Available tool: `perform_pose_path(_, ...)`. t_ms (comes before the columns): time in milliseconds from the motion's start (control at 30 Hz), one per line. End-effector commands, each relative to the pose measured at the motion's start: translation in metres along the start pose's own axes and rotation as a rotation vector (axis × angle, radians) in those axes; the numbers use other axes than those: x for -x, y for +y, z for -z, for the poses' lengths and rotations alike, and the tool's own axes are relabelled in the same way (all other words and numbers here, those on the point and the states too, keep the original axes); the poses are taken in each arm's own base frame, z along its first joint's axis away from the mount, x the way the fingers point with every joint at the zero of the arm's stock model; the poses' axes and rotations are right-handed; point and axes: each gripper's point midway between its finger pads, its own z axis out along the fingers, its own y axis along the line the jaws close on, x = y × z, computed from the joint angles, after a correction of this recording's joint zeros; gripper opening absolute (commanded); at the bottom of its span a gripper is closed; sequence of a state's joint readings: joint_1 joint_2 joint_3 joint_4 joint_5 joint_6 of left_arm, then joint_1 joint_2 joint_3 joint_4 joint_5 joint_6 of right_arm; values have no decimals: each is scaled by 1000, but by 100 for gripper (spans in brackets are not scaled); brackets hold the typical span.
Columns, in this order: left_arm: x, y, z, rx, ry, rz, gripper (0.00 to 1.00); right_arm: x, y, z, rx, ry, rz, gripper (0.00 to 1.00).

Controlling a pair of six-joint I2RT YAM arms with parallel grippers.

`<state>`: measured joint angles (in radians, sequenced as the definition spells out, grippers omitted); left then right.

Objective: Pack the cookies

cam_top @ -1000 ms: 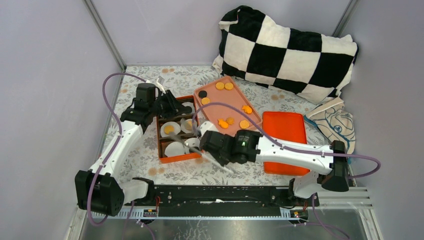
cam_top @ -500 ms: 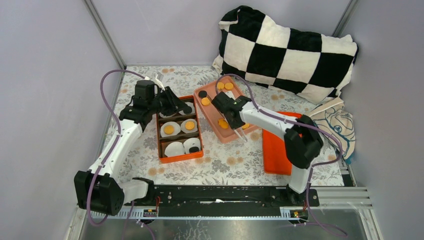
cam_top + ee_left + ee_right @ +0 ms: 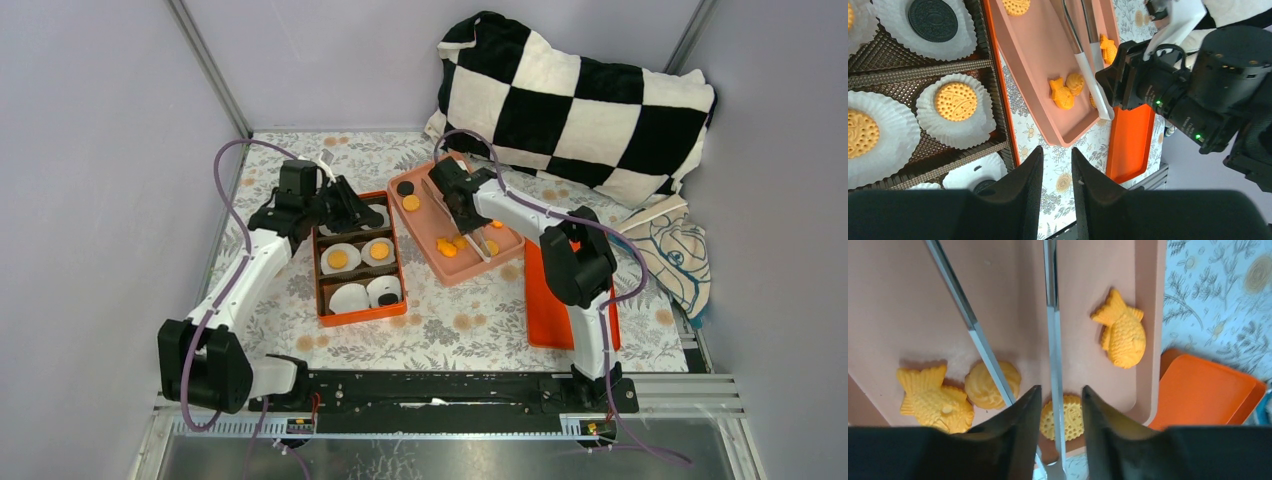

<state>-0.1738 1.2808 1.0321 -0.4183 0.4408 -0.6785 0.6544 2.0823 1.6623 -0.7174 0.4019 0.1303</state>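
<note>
**Tongs Over the Pink Tray, Cookies Split Between Tray and Box**

Grasping the tongs [image 3: 1054,350] by their white handle end in the right jaws, directly above the pink tray [image 3: 1033,50], with the blades spread apart and reaching along the tray toward its near end. Below the blades, loose on the pink tray: orange cookies [image 3: 1122,332], namely two fish shapes, one ribbed round piece and one dotted disc by the near rim. At the tray's far end: one black disc and one more orange disc.

Just left of the pink tray: an orange box [image 3: 355,318] with dark dividers and white paper cups [image 3: 928,120] in its compartments. Inside several of those cups: more cookies, one to a cup, some golden, some black. Hovering over the far part of that box, left of the tray: the left jaws, released, parted by a narrow gap and gripping nothing.

Just right of the pink tray, flat on the floral worktop [image 3: 450,325]: an orange lid [image 3: 545,310], partly under the right arm. Beyond the tray, against the back wall: a black-and-white chequered pillow [image 3: 570,100]. Farther right of the tray than the lid: a printed cloth bag [image 3: 670,250].
</note>
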Motion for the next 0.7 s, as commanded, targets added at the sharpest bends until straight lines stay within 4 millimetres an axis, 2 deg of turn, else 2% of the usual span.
perform_pose_path(0, 14, -6, -5, -25, -29, -30, 31, 35, -6, 20, 12, -115, -63, 50)
perform_pose_path(133, 13, -5, -8, -28, -23, -29, 31, 52, -4, 40, 59, -190, -115, 75)
perform_pose_path(200, 13, -5, -8, -28, -22, -29, 31, 57, 0, 42, 91, -217, -122, 87)
perform_pose_path(400, 12, -4, -11, -28, -14, -27, 31, 58, 7, 25, 86, -170, -103, 88)
perform_pose_path(533, 11, -2, -11, -22, -15, -24, 31, 63, 17, 22, 130, -170, -101, 88)
perform_pose_path(667, 11, -1, -13, -20, -8, -19, 31, 53, 28, 4, 168, -114, -96, 88)
